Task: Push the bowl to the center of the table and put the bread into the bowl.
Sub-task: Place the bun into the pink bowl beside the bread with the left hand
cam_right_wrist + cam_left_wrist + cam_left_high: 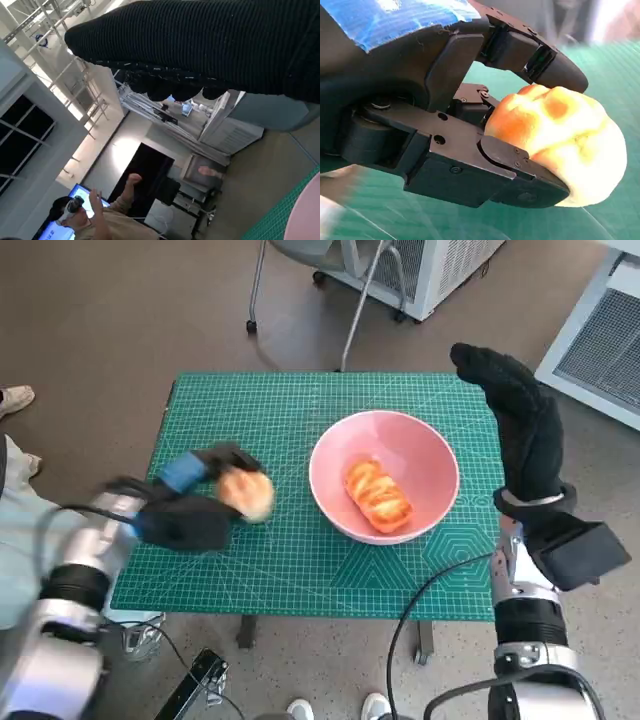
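A pink bowl (pixel 420 455) stands right of the middle of the green cutting mat (pixel 290 410), with a golden-orange bread roll (pixel 378 495) lying inside it. A second, round pale bread roll (pixel 247 492) is held by my left hand (pixel 190 502) over the mat's left part, a short way left of the bowl. The left wrist view shows the black fingers (pixel 535 55) wrapped around this roll (pixel 560 140). My gloved right hand (pixel 520 420) is raised beside the bowl's right rim, fingers straight, holding nothing. The right wrist view shows the glove (pixel 210 45) and a sliver of the bowl's rim (pixel 306 216).
The mat covers a small table; its front edge (pixel 280 612) is near me. A chair's legs (pixel 350 310) and white cabinets (pixel 600 340) stand beyond the table. A person's foot (pixel 15 397) is at the left. A person (pixel 95 217) with raised hands appears in the right wrist view.
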